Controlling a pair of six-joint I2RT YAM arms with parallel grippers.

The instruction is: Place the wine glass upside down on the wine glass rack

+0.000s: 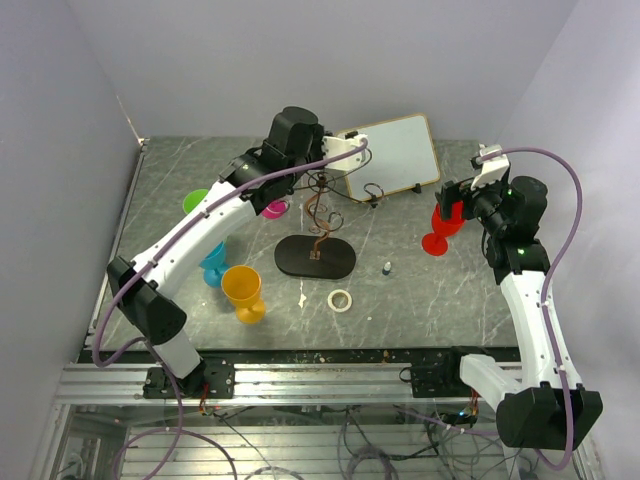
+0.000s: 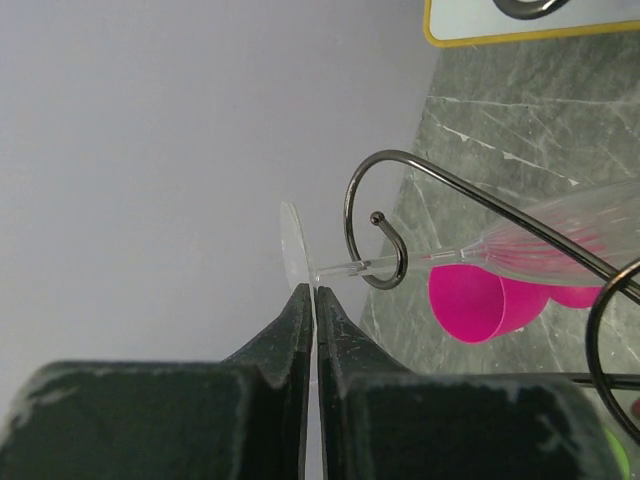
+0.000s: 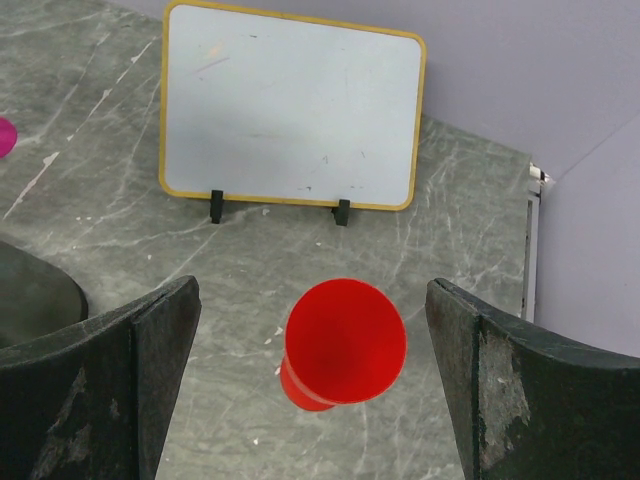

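Observation:
The clear wine glass [image 2: 545, 243] hangs upside down, its thin stem [image 2: 345, 268] running through the curled hook of the wine glass rack [image 2: 382, 222]. My left gripper [image 2: 314, 292] is shut on the glass's flat foot [image 2: 292, 248], pinching its edge. From above, the left gripper [image 1: 328, 152] is at the top of the rack's scroll arms [image 1: 325, 190], which rise from a flat black oval base [image 1: 315, 257]. My right gripper [image 3: 312, 290] is open and empty, hovering over a red cup [image 3: 345, 342] at the right of the table [image 1: 440, 232].
A white board with a yellow frame [image 1: 395, 152] stands behind the rack. A pink cup [image 2: 478, 302], a green cup [image 1: 196, 201], a blue cup [image 1: 213, 265] and an orange cup [image 1: 243, 290] stand left of the rack. A tape roll [image 1: 340, 299] and a small dark object [image 1: 387, 267] lie in front.

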